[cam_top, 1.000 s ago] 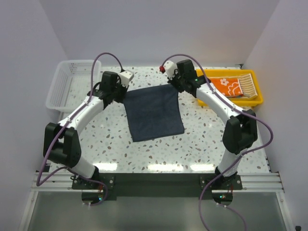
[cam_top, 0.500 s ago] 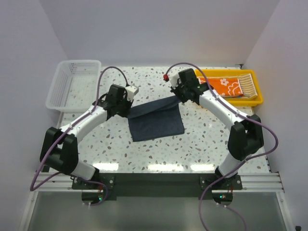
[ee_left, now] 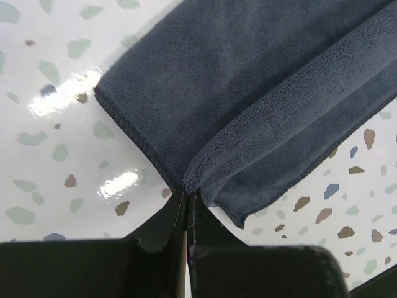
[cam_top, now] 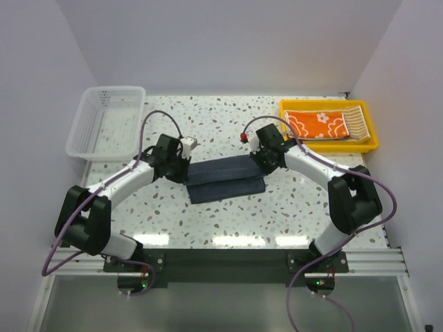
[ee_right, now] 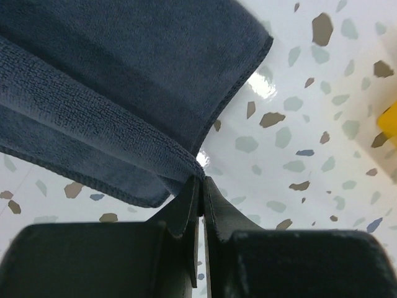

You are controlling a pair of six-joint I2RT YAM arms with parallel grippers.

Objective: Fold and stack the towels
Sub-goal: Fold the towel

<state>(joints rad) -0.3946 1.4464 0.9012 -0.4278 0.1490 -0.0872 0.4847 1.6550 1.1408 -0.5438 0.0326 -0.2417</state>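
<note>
Inspection found the dark blue-grey towel point(cam_top: 225, 178) lying mid-table on the speckled table point(cam_top: 277, 214), between the two arms and doubled over on itself along its length. The left gripper point(ee_left: 186, 202) was closed, its tips pinching the doubled edge at the towel's left end. The right gripper point(ee_right: 200, 186) was likewise closed, nipping the same raised edge at the right end. Both wrist views showed the cloth's rolled fold running straight out from between the fingertips. From above, the upper layer covered only the far part of the towel, and a strip of the lower layer showed along the near side (so the edges were not yet matched). Judged on that, the first fold of this towel was in progress, neither laid flat nor let go. Any second fold remained to be made. The orange towel point(cam_top: 315, 124) and the striped towel point(cam_top: 356, 123) lay in the yellow tray point(cam_top: 331, 145) at the far right, well apart from both grippers, evidently already folded. No stack was seen anywhere. The white basket point(cam_top: 77, 131) stood at the far left. Overall the task appeared to be at a late stage.
</note>
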